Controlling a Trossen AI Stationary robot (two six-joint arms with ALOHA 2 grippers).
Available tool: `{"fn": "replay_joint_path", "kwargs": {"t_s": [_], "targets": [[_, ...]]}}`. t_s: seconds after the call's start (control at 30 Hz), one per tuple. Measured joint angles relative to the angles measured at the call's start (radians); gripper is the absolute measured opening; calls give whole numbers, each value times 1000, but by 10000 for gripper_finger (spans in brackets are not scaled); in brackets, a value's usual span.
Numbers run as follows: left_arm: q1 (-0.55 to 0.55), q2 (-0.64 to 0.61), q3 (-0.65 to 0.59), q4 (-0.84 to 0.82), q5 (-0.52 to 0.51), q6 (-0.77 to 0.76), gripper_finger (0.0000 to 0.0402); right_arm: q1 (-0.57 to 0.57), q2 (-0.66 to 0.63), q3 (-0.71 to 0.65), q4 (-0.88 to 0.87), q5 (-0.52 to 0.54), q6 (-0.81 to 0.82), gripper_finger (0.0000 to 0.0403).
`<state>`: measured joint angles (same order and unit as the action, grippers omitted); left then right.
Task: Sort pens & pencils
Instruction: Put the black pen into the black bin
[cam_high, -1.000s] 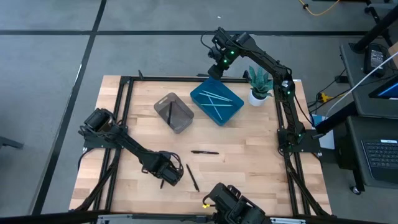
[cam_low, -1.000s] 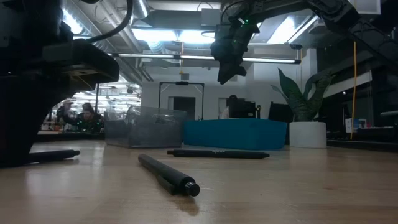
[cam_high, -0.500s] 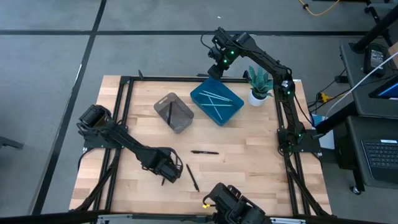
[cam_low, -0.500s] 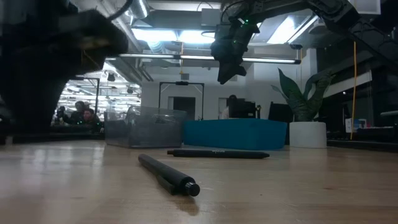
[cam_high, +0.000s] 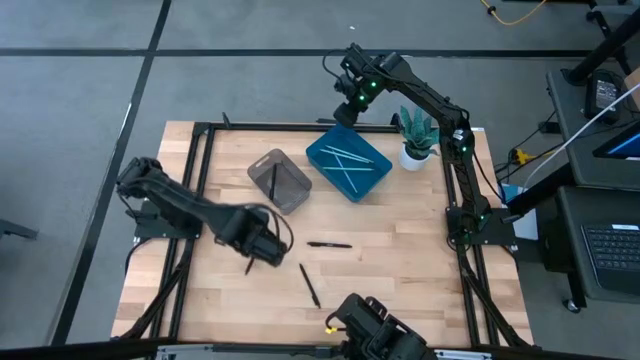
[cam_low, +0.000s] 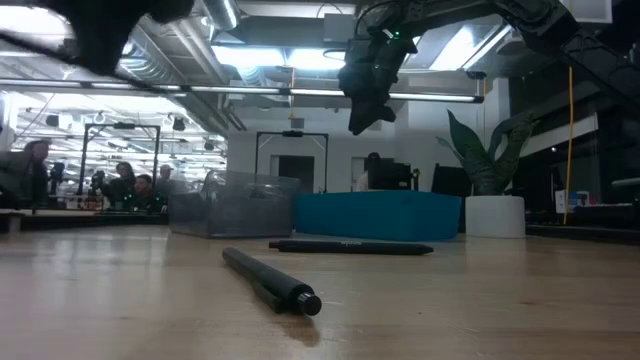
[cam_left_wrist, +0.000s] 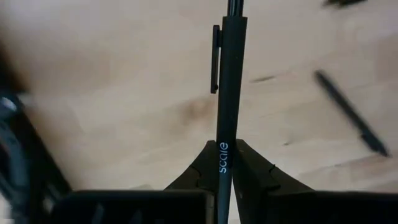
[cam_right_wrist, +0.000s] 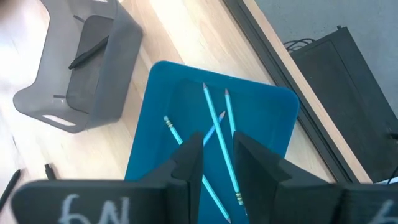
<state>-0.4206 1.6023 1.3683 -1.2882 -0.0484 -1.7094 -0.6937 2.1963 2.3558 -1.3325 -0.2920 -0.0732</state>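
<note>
My left gripper (cam_left_wrist: 225, 167) hangs over the table's near left part (cam_high: 260, 243), shut on a black pen (cam_left_wrist: 230, 81) with a clip and white lettering. Two more black pens lie flat on the table (cam_high: 329, 244) (cam_high: 311, 285); the low view shows them too (cam_low: 350, 247) (cam_low: 270, 282). Another black pen (cam_right_wrist: 89, 51) lies in the grey bin (cam_high: 280, 181). Light blue pencils (cam_right_wrist: 219, 121) lie crossed in the blue tray (cam_high: 348, 165). My right gripper (cam_right_wrist: 217, 154) waits open high above the tray's far edge (cam_high: 352, 92), with nothing between its fingers. My left gripper pinches the pen's barrel at its lettered stretch (cam_left_wrist: 224, 149), below the clip, between its two fingers (cam_left_wrist: 200, 171). The fingers come from above, pointing down. The pen is lifted clear of the table, and its clip end sticks out past the fingertips.
A potted plant (cam_high: 417, 135) stands at the far right next to the blue tray. A black frame (cam_high: 200, 160) runs around the tabletop. Bare wood lies between the bins and the two loose pens. People sit in the room behind the table (cam_low: 125, 185).
My left gripper has risen from the near left of the table toward the far edge, taking the black pen with it. The pen was held close to the wood a second ago and now hangs clear. The right arm has kept still.
</note>
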Motion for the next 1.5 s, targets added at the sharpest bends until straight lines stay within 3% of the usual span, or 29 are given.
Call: {"fn": "replay_joint_path", "kwargs": {"t_s": [0.17, 0.37, 0.53, 0.7, 0.87, 0.97, 1.13, 1.5], "targets": [[81, -1, 128, -168, -76, 114, 19, 0, 0, 0, 7, -2, 16, 90], [220, 0, 123, -248, -126, 277, 19, 0, 0, 0, 6, -26, 17, 90], [393, -1, 118, -226, -215, 405, 24, 4, 0, 0, 4, -26, 17, 90], [560, 0, 118, -130, -242, 509, 25, 5, 0, 0, -27, -25, 15, 90], [669, 10, 62, -3, -185, 542, 24, 5, 0, 0, -59, -25, -8, 90], [693, 16, -21, 123, -105, 522, 27, 5, 0, 0, -73, -25, -15, 90], [713, 16, -118, 242, -62, 446, 26, 5, 0, 0, -84, -25, -38, 90], [779, 27, -123, 302, -51, 436, 25, 5, 0, 0, -82, -25, -44, 90]]}}
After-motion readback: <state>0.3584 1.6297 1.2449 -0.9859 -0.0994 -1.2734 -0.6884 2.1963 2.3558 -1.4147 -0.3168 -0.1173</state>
